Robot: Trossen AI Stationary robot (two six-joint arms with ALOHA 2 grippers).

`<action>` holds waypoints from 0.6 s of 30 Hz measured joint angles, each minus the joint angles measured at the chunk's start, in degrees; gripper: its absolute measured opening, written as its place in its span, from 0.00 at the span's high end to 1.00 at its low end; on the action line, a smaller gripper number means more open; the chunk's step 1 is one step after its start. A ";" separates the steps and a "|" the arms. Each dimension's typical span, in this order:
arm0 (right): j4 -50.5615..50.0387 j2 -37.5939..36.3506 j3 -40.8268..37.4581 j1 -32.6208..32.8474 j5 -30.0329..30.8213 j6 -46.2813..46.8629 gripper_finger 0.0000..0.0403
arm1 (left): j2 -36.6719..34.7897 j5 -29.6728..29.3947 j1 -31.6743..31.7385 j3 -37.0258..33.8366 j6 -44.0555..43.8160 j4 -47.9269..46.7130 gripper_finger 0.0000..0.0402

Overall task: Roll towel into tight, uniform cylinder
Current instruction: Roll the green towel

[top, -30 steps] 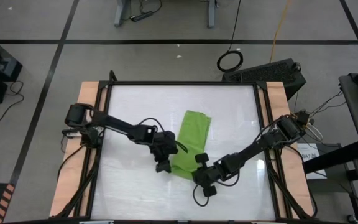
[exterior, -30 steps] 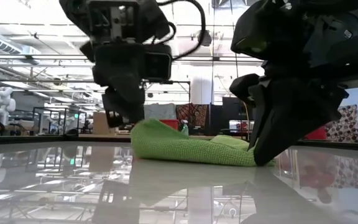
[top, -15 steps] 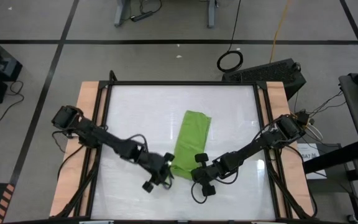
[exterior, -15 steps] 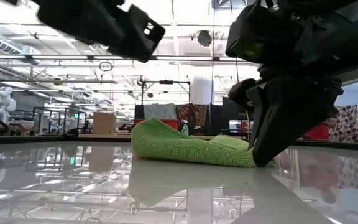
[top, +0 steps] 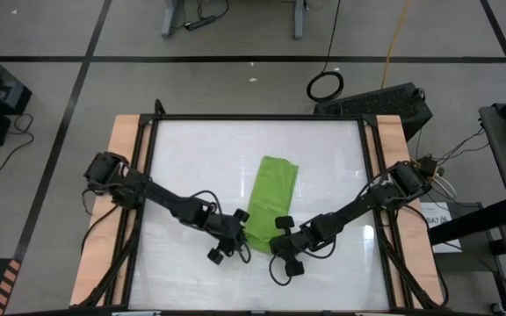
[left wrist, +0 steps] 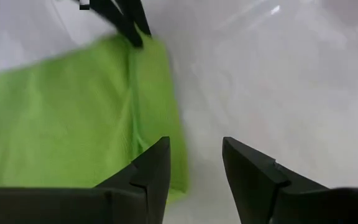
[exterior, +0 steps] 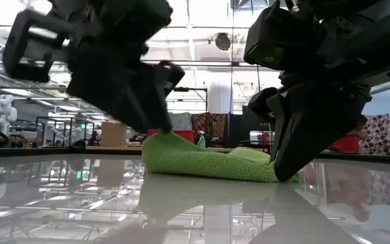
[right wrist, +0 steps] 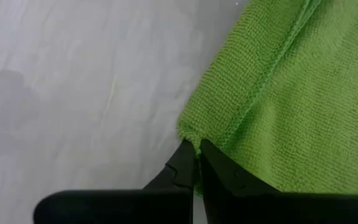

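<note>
The lime-green towel [top: 271, 197] lies on the white table as a long folded strip that runs from far to near, with a raised hump at its near left end [exterior: 171, 146]. My right gripper [top: 279, 239] is shut on the towel's near right corner. My left gripper [left wrist: 194, 165] is open at the near left corner [top: 238, 230]. It is tilted and low, with one finger [left wrist: 154, 168] over the towel's edge and the other [left wrist: 247, 168] over bare table. My right gripper's fingers also show in the left wrist view [left wrist: 126, 22]. My right gripper pinches the towel's near right corner [right wrist: 194, 138] between its two fingers, at the hemmed edge. The fingers slant down from the table's near right side. The corner stays at table height [exterior: 283, 177], and the rest of the towel lies on the table. Whether my left gripper touches the towel, I cannot tell.
The glossy white table [top: 191, 158] has wooden side rails [top: 126, 132] at left and right. Cables trail from both arms near the table's near edge [top: 275, 276]. Bare table surface lies on both sides of the towel.
My left gripper has lifted away from the towel's near left end, swung toward the table's near left, then come back down, tilted, to the near left corner. My right gripper and the towel have stayed where they were.
</note>
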 joint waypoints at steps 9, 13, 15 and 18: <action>0.05 0.00 0.00 0.00 0.02 1.03 1.00 | 0.14 -1.06 1.65 0.00 2.88 -3.99 0.62; 0.05 0.00 0.00 0.00 0.02 1.03 1.00 | 0.14 -0.97 2.54 0.00 2.65 -6.29 0.62; 0.07 0.00 0.00 0.00 0.02 1.03 1.00 | 0.14 0.05 2.65 0.00 2.62 -6.54 0.62; 0.07 0.00 0.00 0.00 0.02 1.03 1.00 | 0.14 0.93 2.75 0.00 2.60 -6.66 0.62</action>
